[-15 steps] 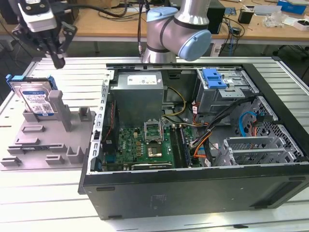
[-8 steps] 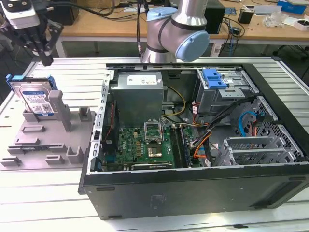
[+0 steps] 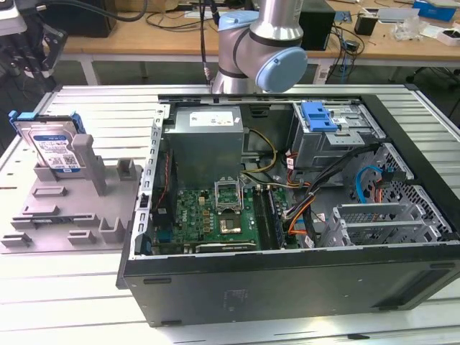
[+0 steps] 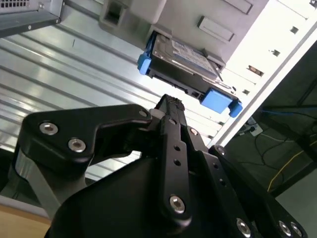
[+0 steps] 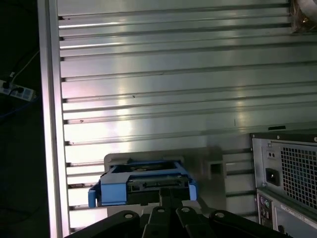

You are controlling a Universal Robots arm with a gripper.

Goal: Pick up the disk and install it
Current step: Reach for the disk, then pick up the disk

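Note:
The disk (image 3: 54, 144) is a silver hard drive with a white-and-blue label and blue side rails. It stands on edge in a grey fixture (image 3: 79, 208) at the exterior view's left. Both wrist views look down on it: the disk (image 4: 185, 57) (image 5: 143, 186) sits in the fixture with its blue rail ends showing. My gripper (image 4: 168, 101) (image 5: 173, 196) is a short way off the disk's near edge, shut with nothing in it and not touching the disk. In the exterior view the arm (image 3: 266, 43) rises at the top centre.
An open computer case (image 3: 287, 277) lies on the ribbed metal table (image 3: 57, 302). Inside it are a motherboard (image 3: 215, 215), a grey power supply (image 3: 205, 140) and a drive cage with a blue latch (image 3: 320, 118). The case's rear panel (image 5: 287, 173) is near the fixture.

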